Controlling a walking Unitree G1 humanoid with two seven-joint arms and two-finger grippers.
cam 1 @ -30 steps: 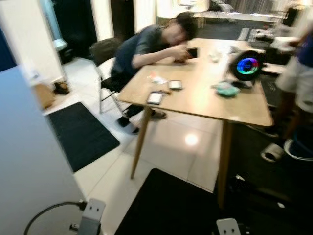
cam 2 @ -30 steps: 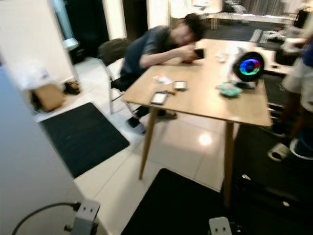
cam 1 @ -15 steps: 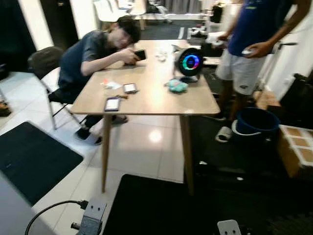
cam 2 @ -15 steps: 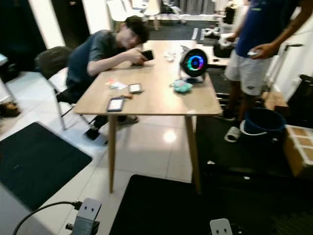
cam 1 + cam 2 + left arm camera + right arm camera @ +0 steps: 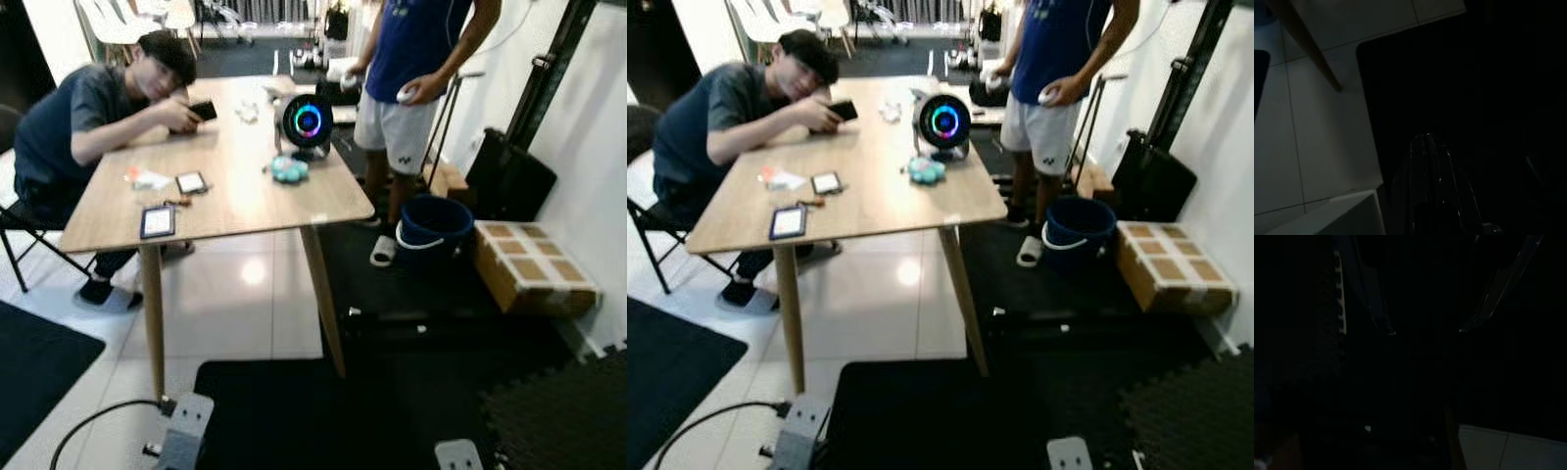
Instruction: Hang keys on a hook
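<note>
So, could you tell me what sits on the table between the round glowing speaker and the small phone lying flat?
In the left eye view, a teal bundle lies between the round glowing speaker and the small phone, close to the speaker; the rest is bare table.

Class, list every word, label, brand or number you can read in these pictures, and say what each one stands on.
No text can be read.
Phones on the wooden table: screens too blurred to read.
Round speaker: a glowing coloured ring, no lettering legible.
Cardboard box: brown patches, no print legible.
Standing person's blue shirt: a small pale mark near the collar, too small to read.
</note>
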